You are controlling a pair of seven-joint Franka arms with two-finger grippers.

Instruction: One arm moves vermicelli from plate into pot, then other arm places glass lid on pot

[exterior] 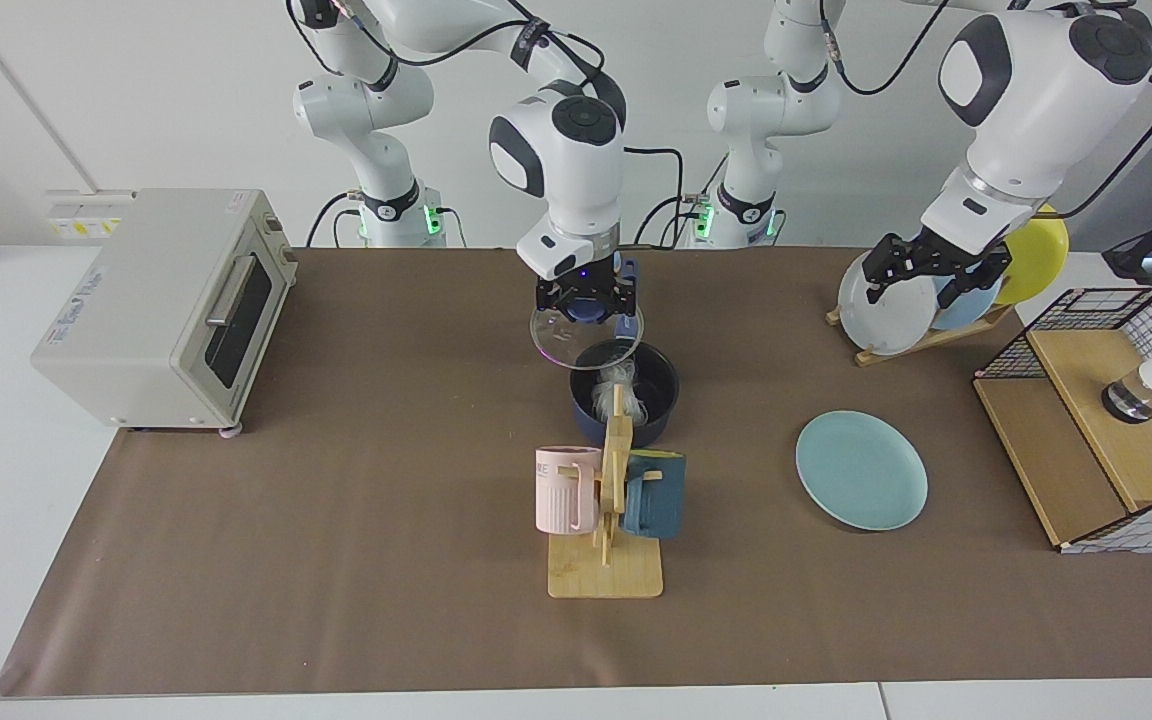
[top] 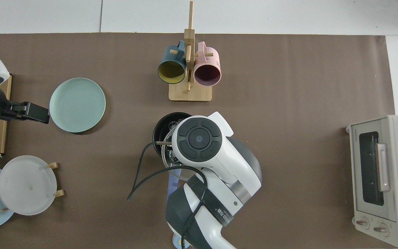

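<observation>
Hanging from its blue knob, the glass lid (exterior: 586, 336) is riding just above the pot (exterior: 624, 392), offset toward the pot's 10 o'clock in the facing view, so that only its near edge is overlapping the rim. The right claw (exterior: 586, 303) is clamped on that knob, fingers pointing straight down, with the disc held roughly level beneath it. The vermicelli (exterior: 616, 392) is already lying inside the pot as a pale bundle, and the plate (exterior: 861, 469) is sitting bare on the table (exterior: 336, 520) at the pot's 4 o'clock, well apart.

By the look of it, the coming move is turning on that offset: the lid is needing to travel toward 4 o'clock until its centre sits over the pot's centre, then come down flat. The pot's long handle is running away toward 12 o'clock in the facing view, behind the claw, so it is not crossing the lid's path.

The left claw (exterior: 936, 268) is waiting, fingers apart, in front of the plate rack (exterior: 921, 335) at the far side of the table.

The facing view is showing the gap in height between lid and rim. The top view is hiding most of this under the right arm's wrist, leaving only a crescent of the pot (top: 162, 126) and a sliver of lid rim visible, though it is showing the plate (top: 77, 104) clearly.
</observation>
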